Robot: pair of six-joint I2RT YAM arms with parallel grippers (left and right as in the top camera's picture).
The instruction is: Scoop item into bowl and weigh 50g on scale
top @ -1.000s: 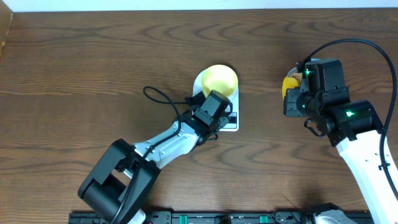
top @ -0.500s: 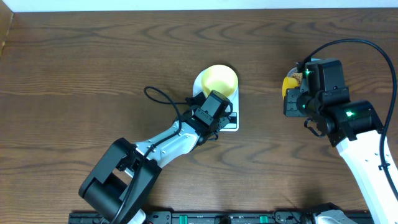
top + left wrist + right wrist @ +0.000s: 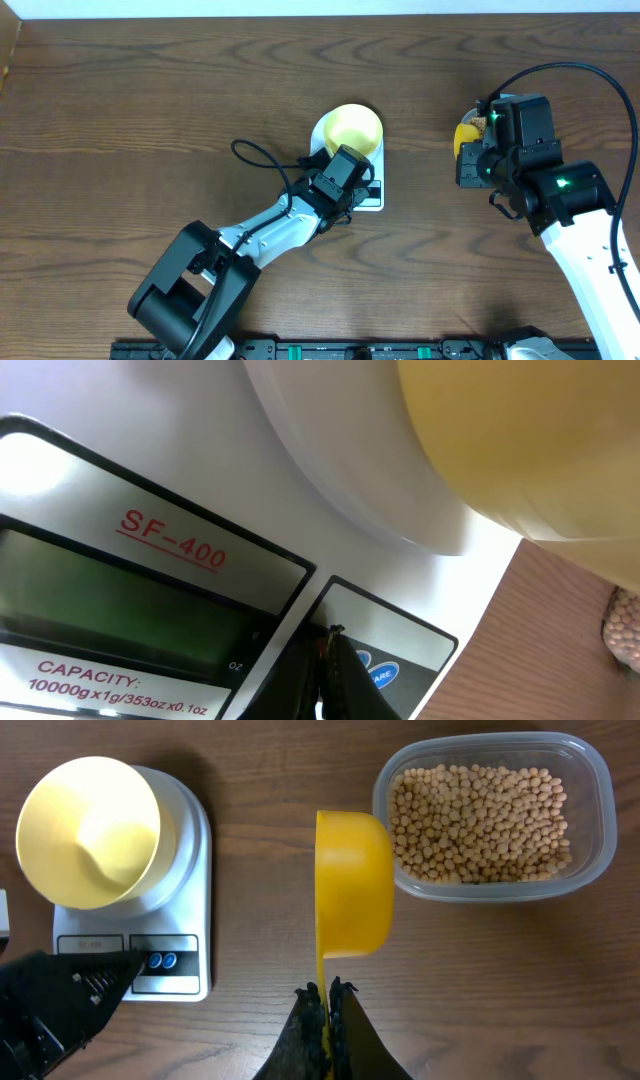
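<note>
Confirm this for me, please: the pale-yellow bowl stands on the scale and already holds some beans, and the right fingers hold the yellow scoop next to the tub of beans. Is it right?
Not quite. The bowl is empty: the right wrist view shows only its bare inside. The rest holds: it stands on the scale, and the right fingers hold the yellow scoop next to the tub of beans.

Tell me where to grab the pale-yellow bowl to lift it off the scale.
Best pinch the rim of the bowl from above, one finger inside, one outside: it sits upright, open and empty on the scale. Take the side away from the left gripper at the buttons.
</note>
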